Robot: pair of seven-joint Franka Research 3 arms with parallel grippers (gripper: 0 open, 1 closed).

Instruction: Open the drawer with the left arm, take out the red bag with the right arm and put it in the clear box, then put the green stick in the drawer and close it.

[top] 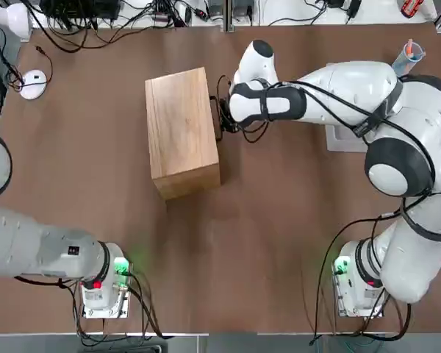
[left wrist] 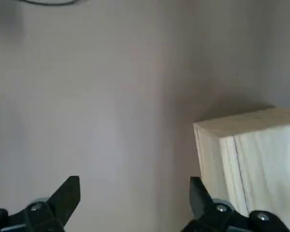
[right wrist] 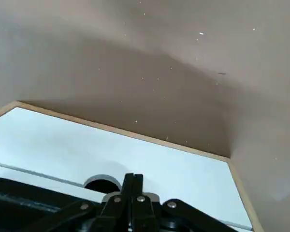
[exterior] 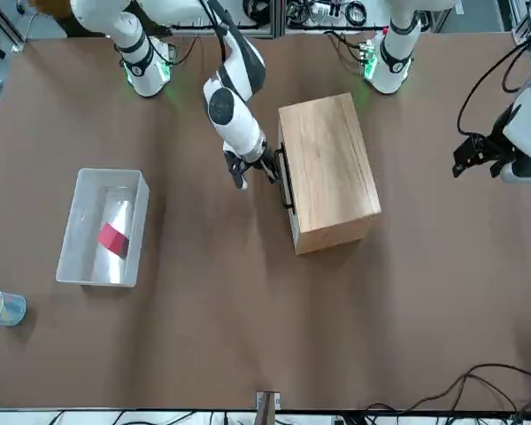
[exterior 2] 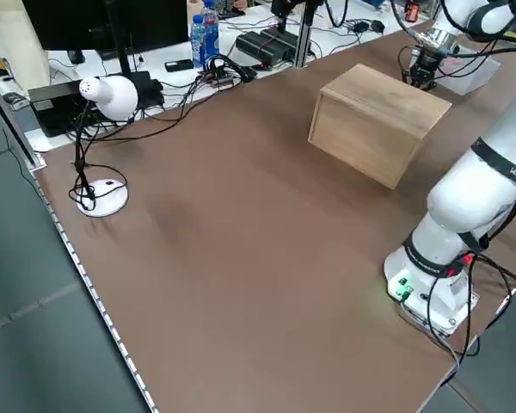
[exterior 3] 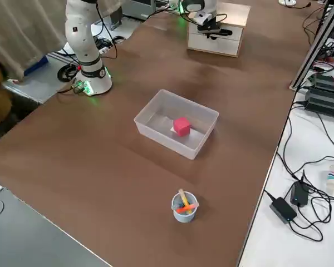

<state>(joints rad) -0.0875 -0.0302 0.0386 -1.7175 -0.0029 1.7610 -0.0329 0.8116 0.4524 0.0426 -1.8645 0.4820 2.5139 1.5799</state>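
Note:
The light-wood cabinet (top: pixel 180 132) stands mid-table, and its drawer (exterior 3: pixel 217 43) looks pushed in, its white front flush. My right gripper (exterior: pixel 252 164) is shut with nothing between its fingers, its tips right at the drawer's black handle (exterior: pixel 287 181). In the right wrist view the closed fingertips (right wrist: pixel 132 180) sit against the white front. The red bag (exterior: pixel 112 237) lies inside the clear box (exterior: pixel 71 239). My left gripper (left wrist: pixel 135 198) is open, parked off the cabinet's other side, away from the handle. The green stick is hidden.
A blue cup (exterior 3: pixel 183 206) with orange and yellow sticks stands beyond the clear box near the table's corner. A white desk lamp (exterior 2: pixel 112 95) sits at the far left. Cables run along the table's far edge.

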